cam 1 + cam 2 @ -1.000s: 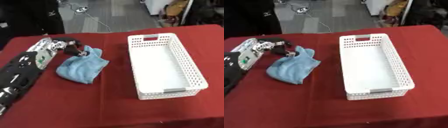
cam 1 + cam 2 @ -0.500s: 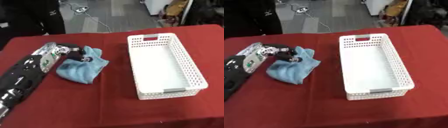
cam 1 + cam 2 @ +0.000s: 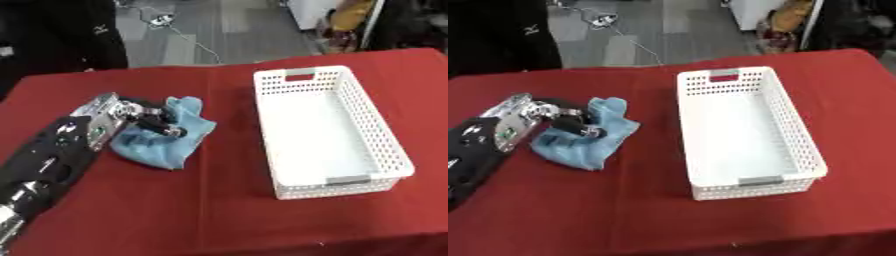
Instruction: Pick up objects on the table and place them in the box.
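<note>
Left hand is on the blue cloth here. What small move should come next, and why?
Probably close the fingers to gather the cloth and lift it a little. The left hand lies on the crumpled cloth, which is still flat on the red table, and the white box to its right holds nothing yet.

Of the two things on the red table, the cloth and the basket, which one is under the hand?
The blue cloth: the left hand rests on it. The white basket stands apart.

Floor: grey tiled floor (image 3: 232, 22), upper middle of frame
Cable: thin white cable (image 3: 194, 40) trailing across it
Table: red cloth-covered table (image 3: 219, 210), fills lower frame
</note>
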You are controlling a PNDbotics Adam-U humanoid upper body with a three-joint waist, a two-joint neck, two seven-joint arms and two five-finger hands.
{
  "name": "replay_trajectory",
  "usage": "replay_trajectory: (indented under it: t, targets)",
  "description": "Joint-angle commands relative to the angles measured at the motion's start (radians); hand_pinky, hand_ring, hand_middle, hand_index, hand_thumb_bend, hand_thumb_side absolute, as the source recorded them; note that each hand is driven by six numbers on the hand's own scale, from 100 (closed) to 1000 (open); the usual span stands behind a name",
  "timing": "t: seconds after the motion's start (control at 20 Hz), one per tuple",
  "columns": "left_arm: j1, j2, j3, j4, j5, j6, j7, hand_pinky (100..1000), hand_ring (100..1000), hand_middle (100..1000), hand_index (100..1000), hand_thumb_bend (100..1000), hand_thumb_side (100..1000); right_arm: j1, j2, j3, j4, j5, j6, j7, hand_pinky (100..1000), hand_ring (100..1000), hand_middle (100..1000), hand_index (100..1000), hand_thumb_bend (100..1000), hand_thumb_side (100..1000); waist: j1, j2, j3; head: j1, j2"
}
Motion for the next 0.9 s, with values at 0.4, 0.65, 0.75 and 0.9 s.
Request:
replay_trajectory:
  t: [0.4, 0.65, 0.75, 0.9]
  targets:
    - [-0.030, 0.014, 0.021, -0.024, -0.294, -0.063, 0.059, 692, 661, 730, 817, 877, 640, -0.016, -0.018, -0.005, -0.016, -0.002, -0.004, -0.001, 840, 866, 836, 945, 100, 1000, -0.004, -0.006, 0.000, 0.013, -0.001]
    - [-0.029, -0.001, 0.039, -0.031, -0.423, -0.085, 0.100, 487, 407, 610, 642, 850, 344, -0.017, -0.017, -0.007, -0.016, -0.002, -0.004, -0.002, 840, 867, 836, 945, 100, 1000, -0.005, -0.004, 0.000, 0.011, -0.001]
    - [-0.028, -0.005, 0.046, -0.031, -0.432, -0.087, 0.116, 376, 300, 561, 564, 817, 234, -0.017, -0.016, -0.007, -0.016, -0.001, -0.004, -0.003, 840, 866, 836, 945, 100, 1000, -0.005, -0.004, 0.001, 0.011, -0.001]
    - [-0.028, -0.007, 0.052, -0.027, -0.422, -0.083, 0.131, 229, 155, 483, 449, 642, 156, -0.016, -0.016, -0.007, -0.016, 0.000, -0.005, -0.003, 840, 866, 836, 945, 100, 1000, -0.005, -0.004, 0.002, 0.012, -0.001]
